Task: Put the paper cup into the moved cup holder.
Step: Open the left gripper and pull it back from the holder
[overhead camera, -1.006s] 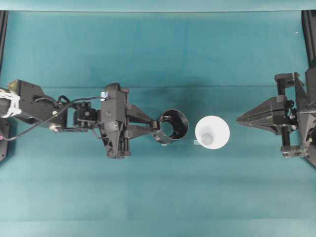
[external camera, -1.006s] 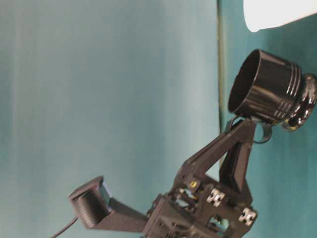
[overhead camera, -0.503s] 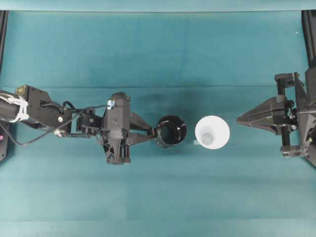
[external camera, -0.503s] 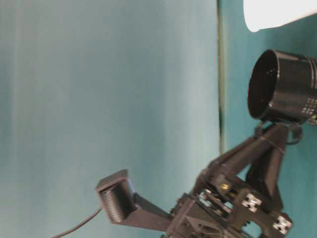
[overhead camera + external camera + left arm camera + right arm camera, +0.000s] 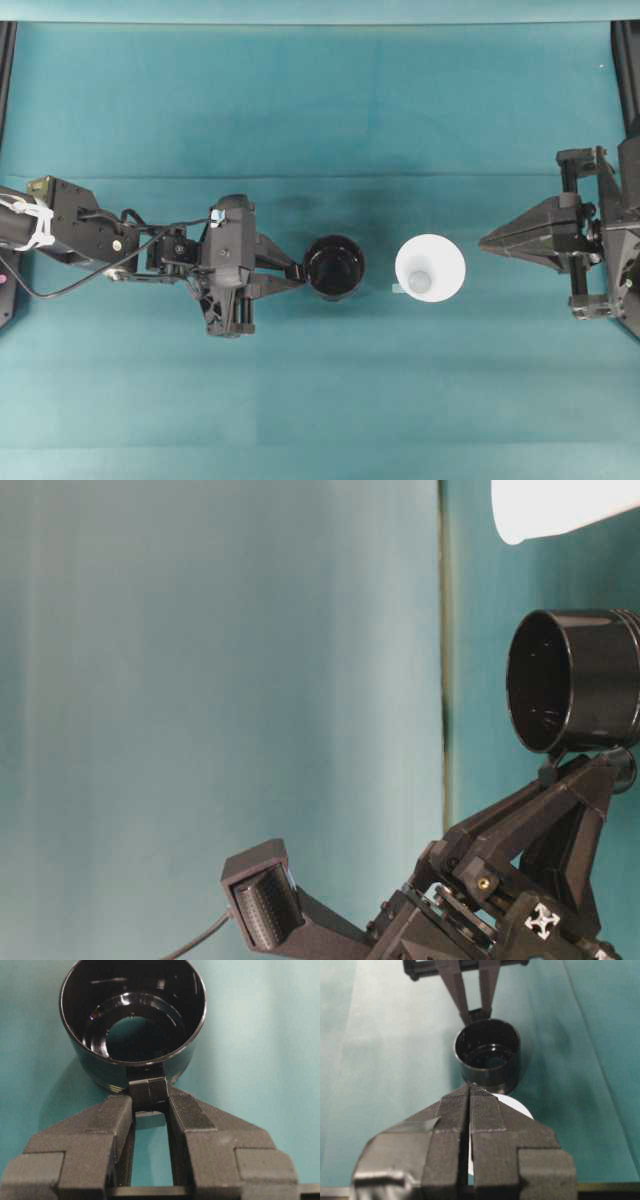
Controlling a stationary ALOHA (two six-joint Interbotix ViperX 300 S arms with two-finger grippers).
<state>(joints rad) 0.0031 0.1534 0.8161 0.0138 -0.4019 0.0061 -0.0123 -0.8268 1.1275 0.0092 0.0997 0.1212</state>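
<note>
1. Teal cloth-covered surface (image 5: 320, 110): carries everything; nothing else on it but the two arms, so no clutter in the way.
2. Left gripper (image 5: 150, 1100): jaws narrowed onto the small side handle (image 5: 146, 1091) of the glossy black round mug-shaped cup holder (image 5: 334, 266), gripping it. Wrist view shows the handle pinched between the fingertips.
3. Right gripper (image 5: 484, 241): parked at the right edge, jaws fully closed, holding nothing, pointing at the cup, well apart from it.
4. Cup holder: upright, mouth up, about at the centre, near the cup but not touching. Can't tell from these views whether its base is fully down on the surface.
5. White tapered paper cup (image 5: 430, 267): upright on the surface between the holder and the right gripper, rim up, untouched.
6. Step in hand, my read: positioning the holder; cup transfer not started.
7. Next move calls for: left jaws let go of the handle and clear off, or steady it; right jaws must open wide, take the cup by the wall, lift, centre over the holder mouth, lower.
8. Risk: thin cup wall crushes easily; the left gripper sits just beside the holder.
</note>
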